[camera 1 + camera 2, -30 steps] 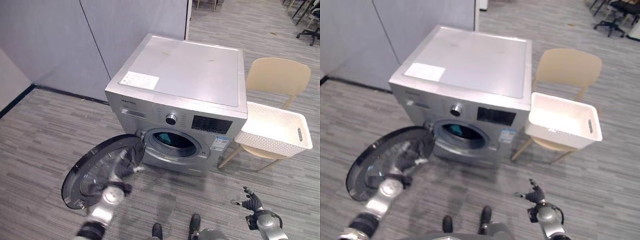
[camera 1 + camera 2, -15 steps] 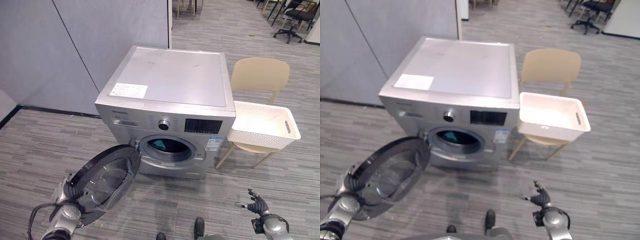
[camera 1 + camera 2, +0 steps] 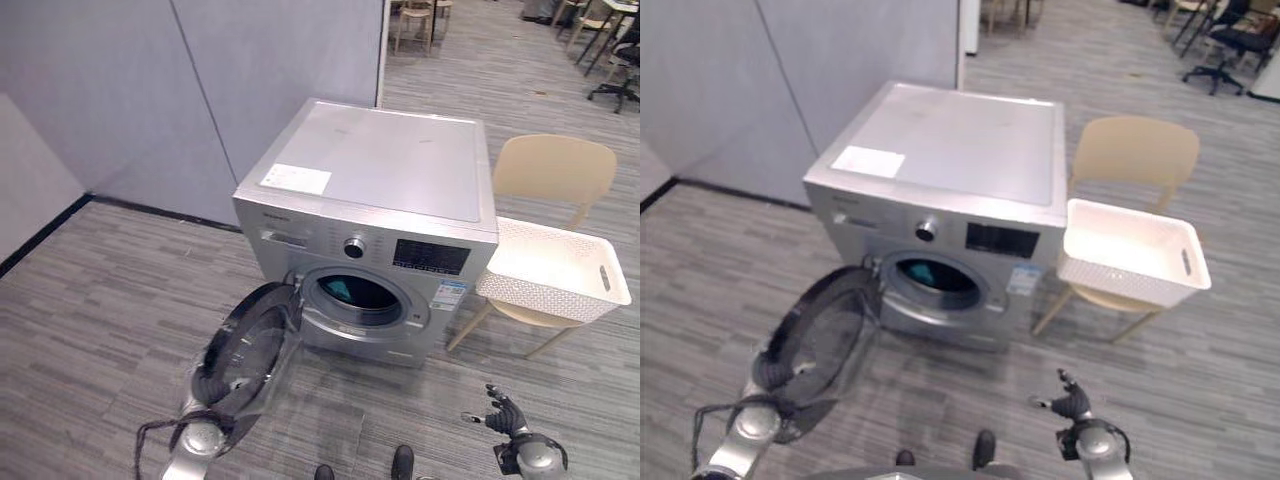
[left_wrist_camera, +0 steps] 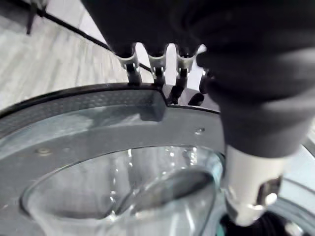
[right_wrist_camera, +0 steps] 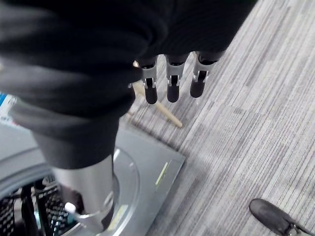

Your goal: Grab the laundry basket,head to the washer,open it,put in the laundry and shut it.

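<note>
While the washer [image 3: 375,230] stands with its door [image 3: 247,350] swung wide, we press our left hand [image 4: 157,61] against the door's rim, fingers straight. Our right hand [image 3: 505,412] hangs relaxed, empty, fingers apart. The laundry basket [image 3: 555,270] sits on a chair [image 3: 552,168] beside the washer.

We stood on grey plank flooring [image 3: 90,300], grey partition panels [image 3: 200,90] behind, a beige chair [image 3: 555,170] nearby.

The washer [image 3: 390,180] is smooth matt silver metal, its door [image 3: 245,350] glossy glass in a dark rim; the basket [image 3: 555,270] is perforated white plastic.
</note>
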Controlling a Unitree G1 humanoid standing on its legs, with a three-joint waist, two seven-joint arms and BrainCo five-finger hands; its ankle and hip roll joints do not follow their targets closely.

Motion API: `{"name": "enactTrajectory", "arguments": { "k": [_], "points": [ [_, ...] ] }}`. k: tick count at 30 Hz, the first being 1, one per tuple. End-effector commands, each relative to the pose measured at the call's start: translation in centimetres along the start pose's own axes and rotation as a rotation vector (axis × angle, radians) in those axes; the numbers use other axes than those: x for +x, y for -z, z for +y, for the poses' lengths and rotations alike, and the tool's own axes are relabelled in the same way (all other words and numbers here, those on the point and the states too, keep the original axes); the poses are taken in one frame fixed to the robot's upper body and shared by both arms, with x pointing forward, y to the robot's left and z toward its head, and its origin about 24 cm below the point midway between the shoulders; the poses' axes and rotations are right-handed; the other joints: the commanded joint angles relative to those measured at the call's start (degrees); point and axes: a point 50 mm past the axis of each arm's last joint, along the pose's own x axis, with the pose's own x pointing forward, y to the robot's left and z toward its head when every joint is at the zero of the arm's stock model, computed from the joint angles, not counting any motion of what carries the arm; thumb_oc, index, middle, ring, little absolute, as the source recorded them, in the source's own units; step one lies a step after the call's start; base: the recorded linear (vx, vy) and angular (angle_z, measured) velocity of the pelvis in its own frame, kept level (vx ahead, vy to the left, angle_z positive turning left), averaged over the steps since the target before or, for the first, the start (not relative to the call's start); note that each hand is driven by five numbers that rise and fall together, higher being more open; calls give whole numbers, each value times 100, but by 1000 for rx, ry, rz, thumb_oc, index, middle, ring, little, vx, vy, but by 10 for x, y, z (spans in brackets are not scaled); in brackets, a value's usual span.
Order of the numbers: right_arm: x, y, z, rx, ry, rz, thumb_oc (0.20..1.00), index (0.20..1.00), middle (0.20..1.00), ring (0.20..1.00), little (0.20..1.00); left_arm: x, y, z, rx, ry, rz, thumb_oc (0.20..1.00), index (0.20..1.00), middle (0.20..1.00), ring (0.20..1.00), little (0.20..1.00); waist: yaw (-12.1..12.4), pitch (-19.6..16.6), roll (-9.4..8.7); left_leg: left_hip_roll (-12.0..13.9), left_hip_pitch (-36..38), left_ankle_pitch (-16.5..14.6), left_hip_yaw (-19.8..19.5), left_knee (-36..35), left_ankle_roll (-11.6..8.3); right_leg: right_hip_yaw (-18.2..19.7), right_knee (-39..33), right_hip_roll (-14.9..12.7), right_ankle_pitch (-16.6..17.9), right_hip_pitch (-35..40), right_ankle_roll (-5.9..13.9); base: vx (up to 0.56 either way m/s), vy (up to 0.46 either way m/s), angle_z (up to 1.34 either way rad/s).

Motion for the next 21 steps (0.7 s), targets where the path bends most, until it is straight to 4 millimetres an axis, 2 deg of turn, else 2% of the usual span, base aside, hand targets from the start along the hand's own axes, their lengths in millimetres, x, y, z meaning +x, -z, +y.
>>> {"name": "enactTrajectory", "arguments": {
  "k": [1, 4, 5, 7, 11, 15, 16, 17, 19, 20, 21],
  "points": [
    [8, -28, -4, -26, 26, -105, 1000, 1000, 1000, 1000, 1000, -3, -104, -82, -180, 402, -350, 1000, 1000, 1000, 1000, 1000, -425, 109, -78, 32, -171, -148, -42, -21, -183, 145, 445, -242, -785, 341, 568, -32, -46, 6],
    [8, -31, -3, -43, 23, -118, 1000, 1000, 1000, 1000, 1000, 1, -136, -81, -232, 381, -442, 1000, 1000, 1000, 1000, 1000, -520, 148, -20, 41, -215, -146, 22, -21, -185, 206, 397, -245, -734, 268, 581, -23, -20, 2],
    [8, -31, -4, -43, 23, -118, 1000, 1000, 1000, 1000, 1000, 1, -137, -81, -232, 381, -442, 1000, 1000, 1000, 1000, 1000, -514, 149, -19, 42, -216, -147, 28, -21, -185, 212, 397, -244, -732, 265, 581, -24, -14, -7],
    [7, -28, -5, -48, 30, -108, 1000, 1000, 1000, 1000, 1000, 0, -156, -72, -267, 355, -514, 1000, 1000, 1000, 1000, 1000, -568, 164, 49, 52, -241, -151, 96, -21, -189, 286, 323, -243, -691, 219, 585, -15, -19, -32],
    [4, -18, -6, -44, 27, -80, 1000, 1000, 1000, 1000, 1000, 4, -156, -67, -238, 339, -518, 1000, 1000, 1000, 1000, 1000, -642, 159, 104, 49, -205, -157, 115, -21, -202, 313, 249, -227, -686, 278, 578, 21, -24, -29],
    [6, -27, -14, -71, 46, -109, 1000, 1000, 1000, 1000, 1000, 28, -158, -55, -151, 234, -462, 1000, 1000, 1000, 1000, 1000, -791, 283, 184, 63, -365, -95, 180, -21, -233, 396, 279, -225, -625, 38, 574, -58, 9, -8],
    [6, -27, -14, -71, 46, -110, 1000, 1000, 1000, 1000, 1000, 28, -158, -56, -151, 234, -463, 1000, 1000, 1000, 1000, 1000, -790, 279, 187, 64, -376, -93, 181, -21, -233, 398, 283, -225, -625, 25, 573, -70, 17, -40],
    [6, -31, -17, -79, 51, -124, 1000, 1000, 1000, 1000, 1000, 37, -158, -48, -121, 187, -438, 1000, 1000, 1000, 1000, 1000, -845, 319, 203, 76, -456, -63, 211, -21, -237, 433, 293, -219, -591, -93, 569, -91, 19, -64],
    [7, -33, -25, -100, 71, -133, 1000, 1000, 1000, 1000, 1000, 57, -161, -14, -85, 50, -406, 1000, 1000, 1000, 1000, 1000, -927, 334, 210, 121, -779, 30, 294, -21, -256, 496, 242, -175, -471, -416, 554, -112, -3, -47],
    [5, -28, -27, -97, 78, -119, 1000, 1000, 1000, 1000, 1000, 57, -160, -5, -98, 27, -419, 1000, 1000, 1000, 1000, 1000, -908, 296, 193, 144, -831, 42, 297, -21, -263, 484, 194, -163, -458, -437, 545, -28, -41, -29],
    [4, -24, -27, -91, 79, -109, 1000, 1000, 1000, 1000, 1000, 54, -158, -5, -120, 28, -424, 1000, 1000, 1000, 1000, 1000, -887, 284, 182, 150, -822, 38, 286, -21, -265, 462, 176, -158, -465, -413, 540, 26, -54, -35]
  ]
}}
